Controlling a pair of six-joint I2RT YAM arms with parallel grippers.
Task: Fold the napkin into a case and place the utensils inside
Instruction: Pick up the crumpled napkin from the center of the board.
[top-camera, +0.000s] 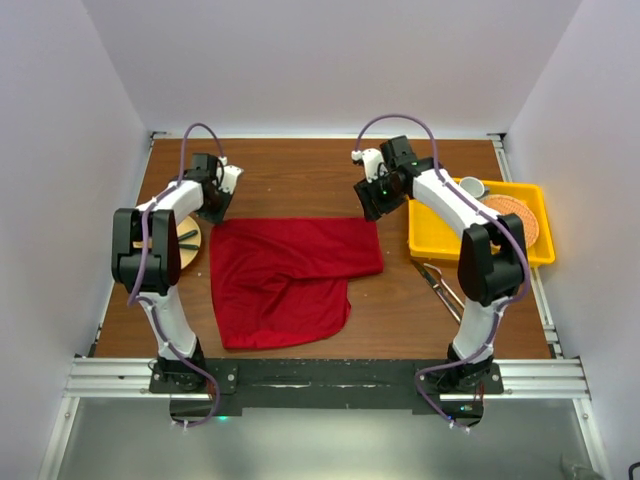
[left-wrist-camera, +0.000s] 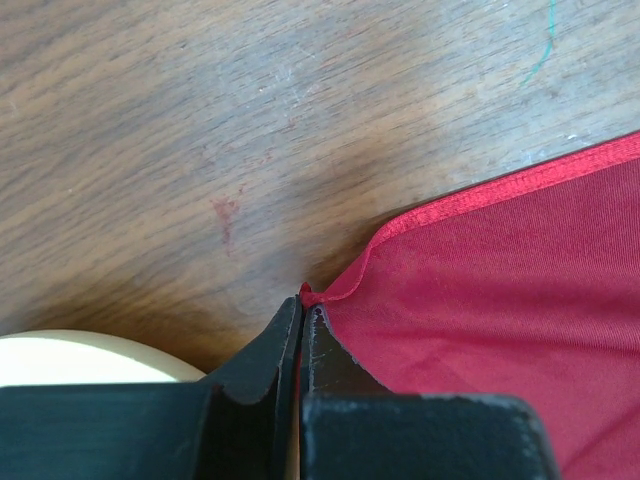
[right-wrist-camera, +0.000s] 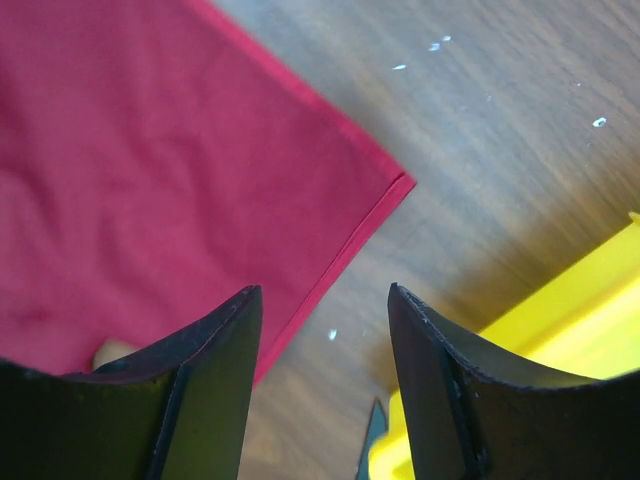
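The deep-red napkin (top-camera: 290, 275) lies spread in the middle of the table, with its near part folded unevenly. My left gripper (top-camera: 218, 212) is at its far-left corner. In the left wrist view that gripper (left-wrist-camera: 302, 300) is shut on the very tip of the napkin (left-wrist-camera: 500, 290). My right gripper (top-camera: 372, 205) hovers over the far-right corner. In the right wrist view it (right-wrist-camera: 322, 292) stands open, with the hem of the napkin (right-wrist-camera: 150, 170) running between its fingers. The silver utensils (top-camera: 443, 287) lie on the wood right of the napkin.
A yellow tray (top-camera: 500, 258) at the right holds a round orange mat (top-camera: 515, 222) and a white cup (top-camera: 471, 187); its corner (right-wrist-camera: 560, 320) shows beside my right fingers. A round cream plate (top-camera: 185, 240) sits left of the napkin, by my left arm.
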